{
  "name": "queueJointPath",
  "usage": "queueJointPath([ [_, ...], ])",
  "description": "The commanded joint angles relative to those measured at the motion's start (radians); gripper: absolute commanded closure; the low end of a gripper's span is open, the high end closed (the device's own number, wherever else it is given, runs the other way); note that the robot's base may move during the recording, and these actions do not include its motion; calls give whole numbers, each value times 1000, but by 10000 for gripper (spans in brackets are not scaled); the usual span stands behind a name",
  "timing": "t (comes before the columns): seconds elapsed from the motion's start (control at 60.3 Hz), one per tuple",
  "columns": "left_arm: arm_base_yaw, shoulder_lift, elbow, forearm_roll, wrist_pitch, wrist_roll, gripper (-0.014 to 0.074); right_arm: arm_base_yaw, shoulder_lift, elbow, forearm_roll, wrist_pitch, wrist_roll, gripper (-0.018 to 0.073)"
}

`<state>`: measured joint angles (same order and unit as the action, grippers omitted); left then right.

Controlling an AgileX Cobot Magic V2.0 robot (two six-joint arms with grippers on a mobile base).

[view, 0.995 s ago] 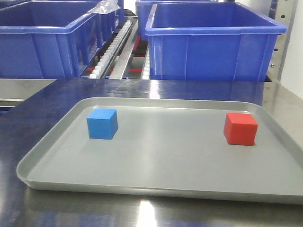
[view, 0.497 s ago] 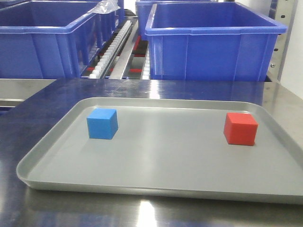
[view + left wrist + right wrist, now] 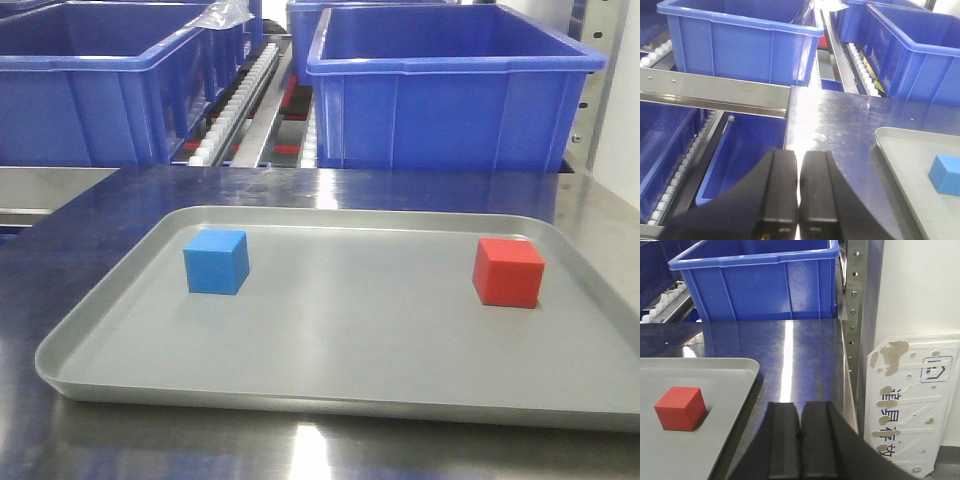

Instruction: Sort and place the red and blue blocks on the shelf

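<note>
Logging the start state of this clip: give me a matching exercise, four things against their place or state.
Things:
1. blue block
2. red block
3. left gripper
4. big blue bin

Places or states:
A. standing behind the grey tray
B. on the tray, right side in the front view
C. shut, holding nothing
D. on the tray, left side in the front view

Pairs: 1-D, 2-B, 3-C, 4-A
</note>
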<state>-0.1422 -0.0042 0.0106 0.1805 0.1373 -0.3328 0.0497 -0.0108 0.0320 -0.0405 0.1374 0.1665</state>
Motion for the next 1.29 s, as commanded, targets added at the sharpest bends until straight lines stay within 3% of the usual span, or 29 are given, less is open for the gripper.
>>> queueJointPath([
  [0.0, -1, -15, 21, 2, -84, -2, 473, -3, -20, -24, -5, -89, -1, 511],
  [0.381, -1, -15, 21, 2, -84, -2, 473, -3, -20, -24, -14, -197, -1, 511],
  [0.829, -1, -15, 21, 2, -84, -2, 473, -3, -11, -26, -23, -216, 0, 511],
  [1.028, -1, -15, 21, 2, -84, -2, 473, -1, 216, -124, -14, -204, 0, 511],
  [1.277, -1, -15, 21, 2, -84, -2, 473, 0, 598, -405, 13, -178, 0, 511],
])
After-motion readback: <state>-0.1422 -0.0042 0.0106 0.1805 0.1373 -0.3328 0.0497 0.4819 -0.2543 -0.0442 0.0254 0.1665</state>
